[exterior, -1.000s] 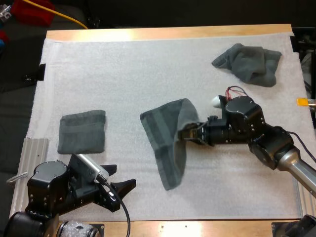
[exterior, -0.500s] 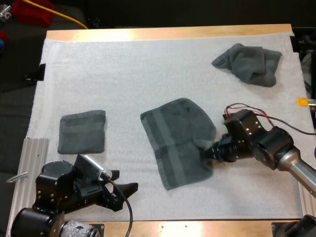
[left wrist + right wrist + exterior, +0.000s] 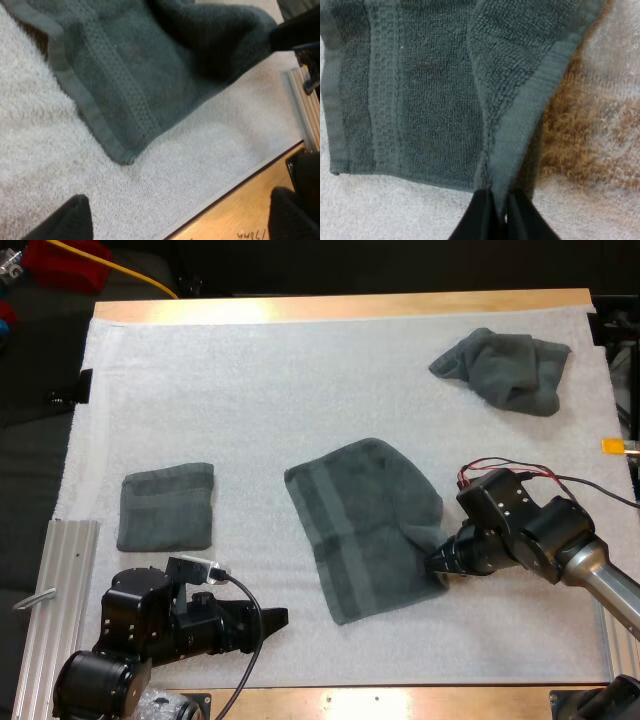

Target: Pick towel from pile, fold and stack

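My right gripper (image 3: 441,565) is clamped on a corner of the spread dark grey-green cloth towel (image 3: 360,515), which lies partly on the white fleecy mat (image 3: 250,390) to the gripper's left. My left gripper (image 3: 258,620) has its fingers apart, short of that towel's near corner. A folded grey-green towel (image 3: 166,506) lies beyond it, and a crumpled grey-green towel (image 3: 505,368) lies well beyond my right gripper.

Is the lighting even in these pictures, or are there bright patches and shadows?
High view: glare washes the table at its near edge. Right wrist view: a brownish shadow tints the mat beside the towel, its corner pinched in the right tool. Left wrist view: even light, thin shadow under the towel's edge.
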